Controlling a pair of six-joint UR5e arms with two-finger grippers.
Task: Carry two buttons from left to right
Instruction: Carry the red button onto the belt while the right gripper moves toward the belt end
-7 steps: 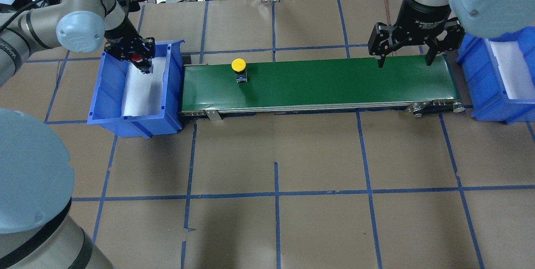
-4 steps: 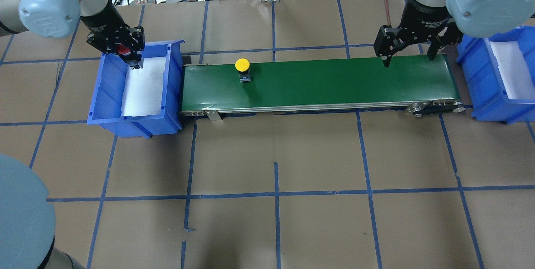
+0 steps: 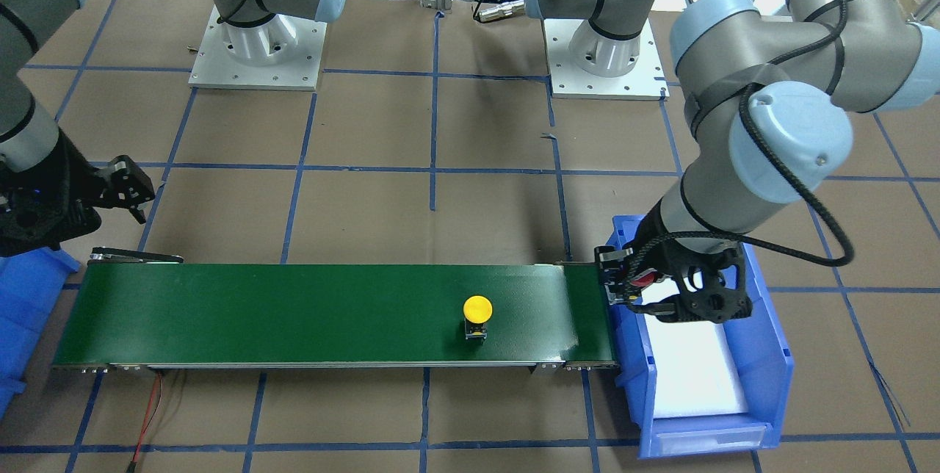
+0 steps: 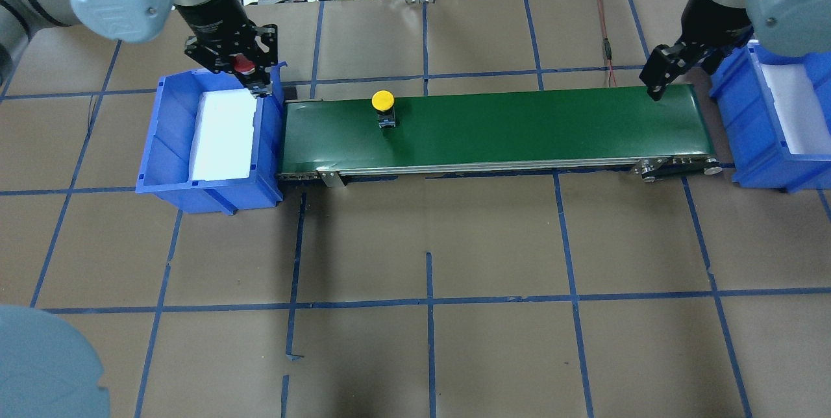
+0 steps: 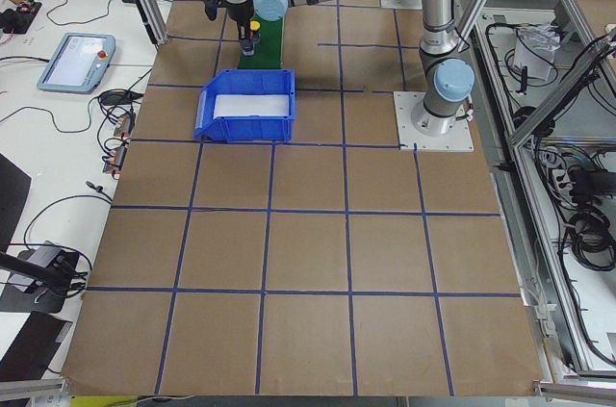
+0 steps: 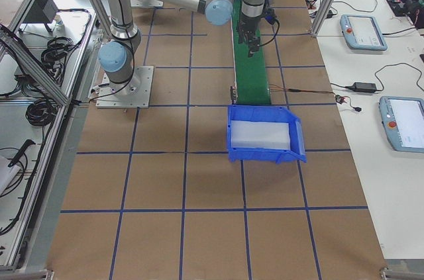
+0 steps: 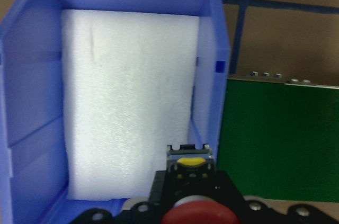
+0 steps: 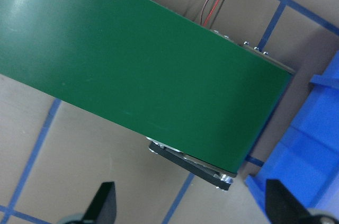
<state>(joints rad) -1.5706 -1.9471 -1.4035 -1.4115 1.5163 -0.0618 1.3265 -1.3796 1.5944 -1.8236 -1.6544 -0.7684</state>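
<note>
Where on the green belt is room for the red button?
Bare: belt between the left bin and the yellow button, and the long stretch from that button to the right end. Crowded: only around the yellow button.

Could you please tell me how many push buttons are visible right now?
2. The yellow button stands on the green conveyor belt, near its end by the left blue bin. The red button is held in the left gripper, above that bin's belt-side edge. No others show.
</note>
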